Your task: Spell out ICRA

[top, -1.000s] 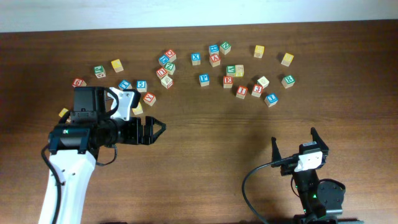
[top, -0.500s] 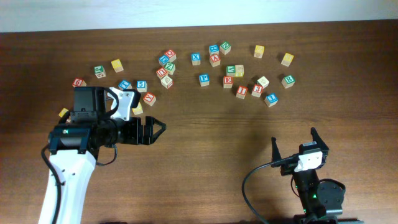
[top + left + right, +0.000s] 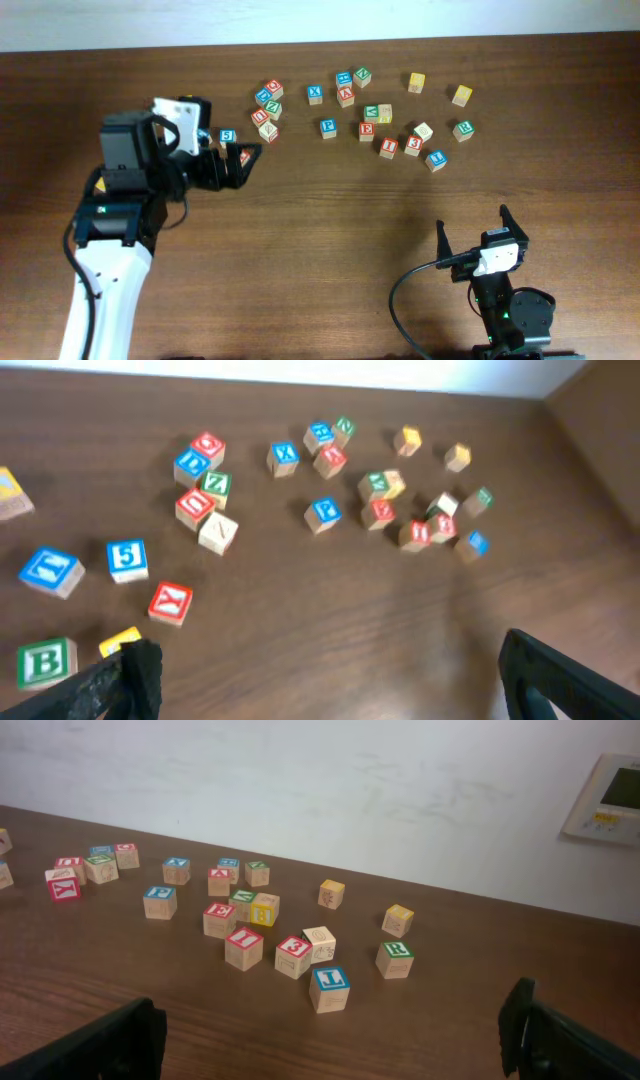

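Left wrist view, left of centre: white "5" on the blue-faced 5 block [image 3: 127, 558]. Lower left corner: green "B" on the B block [image 3: 45, 662]. Mid-frame: "P" on the blue P block [image 3: 322, 514].

Right wrist view, centre of the desk: red "3" on the 3 block [image 3: 293, 957]. Just below and right: blue "L" on the L block [image 3: 330, 988]. Further right: green "R" on the R block [image 3: 395, 959]. Left of the 3: red "I" on the I block [image 3: 243, 948] and red "E" on the E block [image 3: 219, 919].

Remaining faces too small or blurred to read.

A dark wooden table [image 3: 340, 230] meets a white wall [image 3: 300, 780].

Wooden table [image 3: 330, 240] carries scattered lettered blocks [image 3: 329, 127] toward its far edge
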